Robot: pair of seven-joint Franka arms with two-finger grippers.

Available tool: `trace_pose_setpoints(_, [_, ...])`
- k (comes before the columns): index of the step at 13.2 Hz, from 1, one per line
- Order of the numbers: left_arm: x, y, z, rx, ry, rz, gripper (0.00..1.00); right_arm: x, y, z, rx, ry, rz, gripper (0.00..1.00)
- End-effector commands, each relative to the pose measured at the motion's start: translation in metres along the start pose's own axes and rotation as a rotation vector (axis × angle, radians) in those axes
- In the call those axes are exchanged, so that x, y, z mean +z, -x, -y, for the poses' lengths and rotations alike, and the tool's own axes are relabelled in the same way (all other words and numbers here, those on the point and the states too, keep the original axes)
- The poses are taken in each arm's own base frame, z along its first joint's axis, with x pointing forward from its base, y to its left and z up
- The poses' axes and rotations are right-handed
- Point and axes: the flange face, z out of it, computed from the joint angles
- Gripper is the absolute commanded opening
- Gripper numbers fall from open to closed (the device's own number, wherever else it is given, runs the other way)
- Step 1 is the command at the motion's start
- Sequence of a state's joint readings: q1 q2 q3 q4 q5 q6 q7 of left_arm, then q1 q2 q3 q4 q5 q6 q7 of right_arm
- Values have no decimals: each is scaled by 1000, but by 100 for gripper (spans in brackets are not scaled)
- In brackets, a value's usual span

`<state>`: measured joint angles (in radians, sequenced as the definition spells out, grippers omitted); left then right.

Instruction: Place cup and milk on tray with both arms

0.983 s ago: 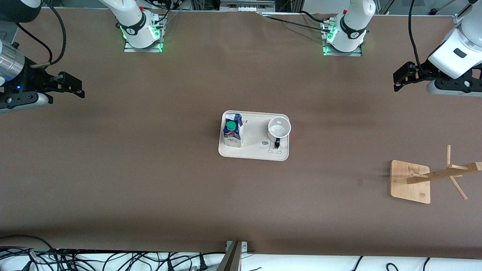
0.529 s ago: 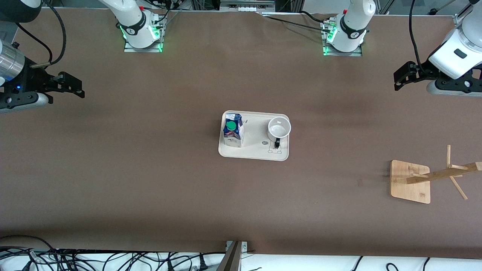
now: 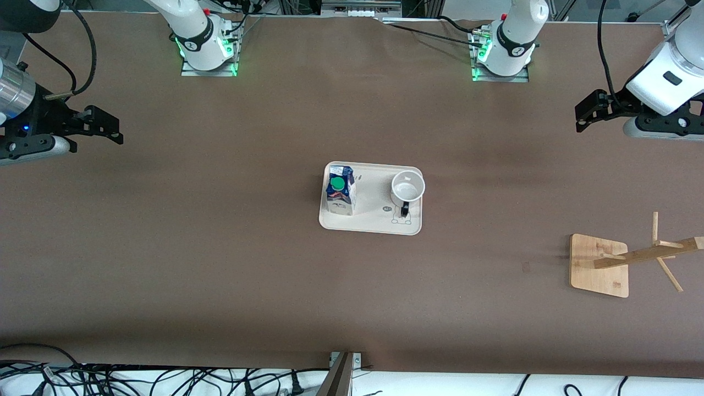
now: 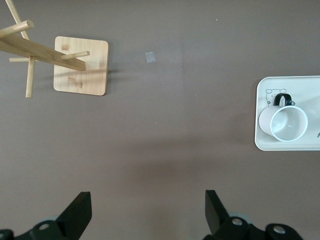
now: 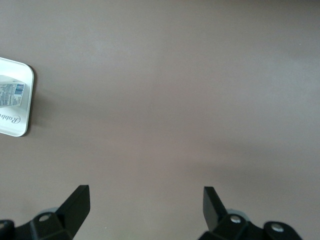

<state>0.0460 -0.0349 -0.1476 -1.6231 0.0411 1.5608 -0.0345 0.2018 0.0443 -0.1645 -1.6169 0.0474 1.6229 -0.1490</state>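
Now cup (image 3: 407,188) and milk (image 3: 340,194) upright on tray (image 3: 372,224), mid-tabletop (image 3: 220,247) | left wrist view: cup only; right wrist view: carton's edge | left hand (image 3: 584,114), right hand (image 3: 110,127) spread, empty, over tabletop ends | wooden rack (image 3: 600,265) near left arm's end

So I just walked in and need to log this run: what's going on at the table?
Nothing is being handled right now. The milk and the cup both stand on the tray at mid-table, the milk toward the right arm's end. Both arms wait apart from it: the left end effector and the right end effector are open and empty, each over bare table near its own end. A wooden rack stands off the tray.
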Motion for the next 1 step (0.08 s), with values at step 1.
trace_pose_setpoints(1, [-7,-1,3,12,-13,6,100,-2,-7,22,-47,40,-5,100])
